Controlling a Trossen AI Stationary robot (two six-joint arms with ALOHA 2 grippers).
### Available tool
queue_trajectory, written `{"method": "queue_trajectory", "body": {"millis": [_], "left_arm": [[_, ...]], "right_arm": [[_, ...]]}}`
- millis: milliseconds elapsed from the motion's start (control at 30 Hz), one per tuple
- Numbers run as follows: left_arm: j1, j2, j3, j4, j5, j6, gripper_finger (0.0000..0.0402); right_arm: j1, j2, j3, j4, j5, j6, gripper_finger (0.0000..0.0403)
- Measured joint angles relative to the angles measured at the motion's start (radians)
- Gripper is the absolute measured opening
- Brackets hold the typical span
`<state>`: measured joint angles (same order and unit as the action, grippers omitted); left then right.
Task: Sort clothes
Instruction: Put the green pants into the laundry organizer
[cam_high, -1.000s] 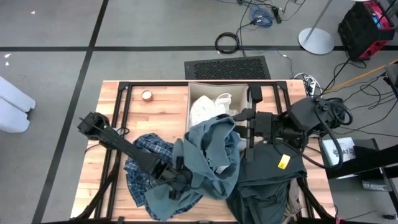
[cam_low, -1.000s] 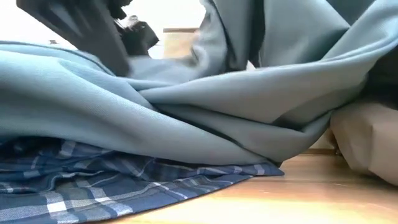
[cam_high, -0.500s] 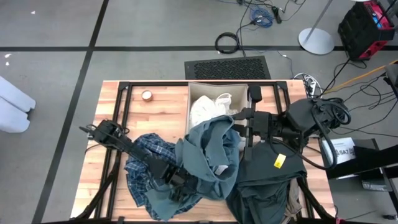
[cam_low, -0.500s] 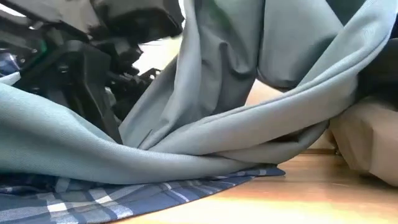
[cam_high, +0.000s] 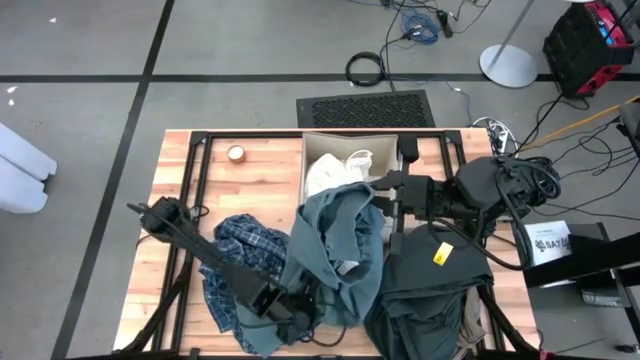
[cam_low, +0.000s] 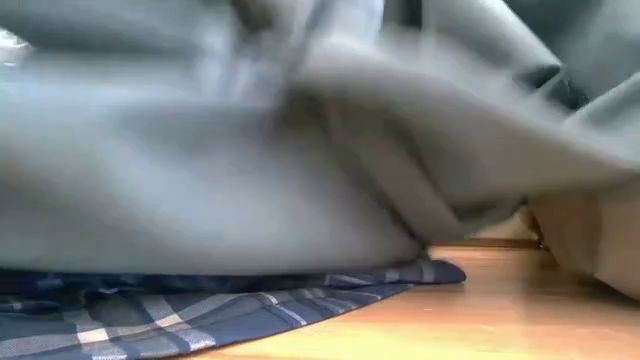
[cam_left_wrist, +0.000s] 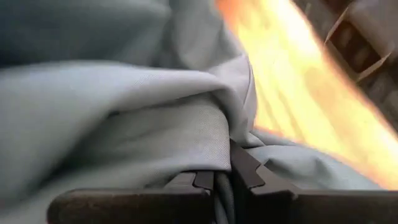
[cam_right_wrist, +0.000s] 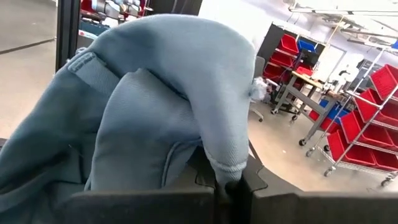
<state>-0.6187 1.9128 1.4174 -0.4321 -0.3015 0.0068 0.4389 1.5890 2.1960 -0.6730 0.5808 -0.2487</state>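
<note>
1. Across the middle of the wooden table (cam_high: 255, 165), the teal-green garment (cam_high: 335, 250) hangs stretched between both arms, over the plaid garment (cam_high: 240, 255) at the left and beside the dark grey-green garment (cam_high: 425, 290) at the right.
2. Low at the front edge, the left gripper (cam_high: 300, 305) is clamped on a fold of the teal-green cloth; its wrist view shows the fabric pinched between the closed fingers (cam_left_wrist: 245, 171).
3. Above the table's right half, the right gripper (cam_high: 385, 190) holds the same garment raised, its fingers (cam_right_wrist: 255, 180) closed on a hem.
4. Behind the pile, the beige fabric box (cam_high: 322, 148) holds the white garment (cam_high: 325, 178), partly covered by the lifted cloth.
5. A strip of khaki tan cloth (cam_high: 470, 325) shows at the right front, mostly buried under the dark garment.
6. From table height, blurred teal fabric fills nearly everything; only the plaid edge and tan cloth are clear.
7. A roll of tape (cam_high: 236, 153) sits at the back left.
</note>
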Motion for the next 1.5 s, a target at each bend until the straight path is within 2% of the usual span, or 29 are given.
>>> {"method": "queue_trajectory", "body": {"millis": [267,533,667,800,900,1067,1233,1333,1400,1500], "left_arm": [[-0.068,-0.193,0.086,-0.085,-0.230,0.001,0.0014],[-0.105,-0.456,0.127,-0.074,-0.450,0.048,0.0014],[-0.084,-0.560,0.164,-0.057,-0.572,0.144,0.0014],[0.007,-0.629,0.204,0.011,-0.584,0.275,0.0014],[0.133,-0.645,0.264,0.060,-0.499,0.349,0.0014],[0.402,-0.608,0.380,0.068,-0.218,0.363,0.0014],[0.637,-0.532,0.407,0.060,0.089,0.226,0.0014],[0.725,-0.458,0.407,0.043,0.266,0.134,0.0014],[0.755,-0.401,0.407,0.028,0.317,0.130,0.0014],[0.791,-0.325,0.407,0.012,0.336,0.136,0.0014]], "right_arm": [[0.002,-0.002,0.000,0.132,0.000,-0.093,0.0001],[0.015,-0.011,0.000,0.464,-0.003,-0.351,0.0001],[0.015,-0.011,0.000,0.681,-0.003,-0.530,0.0001],[0.000,-0.011,0.000,0.888,-0.003,-0.710,0.0001],[-0.033,-0.012,0.000,1.007,-0.003,-0.798,0.0001],[-0.119,-0.021,0.000,1.104,-0.002,-0.857,0.0001],[-0.199,-0.031,0.000,1.103,0.041,-0.856,0.0001],[-0.223,-0.041,0.000,1.091,0.110,-0.901,0.0001],[-0.230,-0.054,0.000,1.066,0.142,-0.907,0.0001],[-0.230,-0.077,0.000,0.985,0.168,-0.867,0.0001]]}}
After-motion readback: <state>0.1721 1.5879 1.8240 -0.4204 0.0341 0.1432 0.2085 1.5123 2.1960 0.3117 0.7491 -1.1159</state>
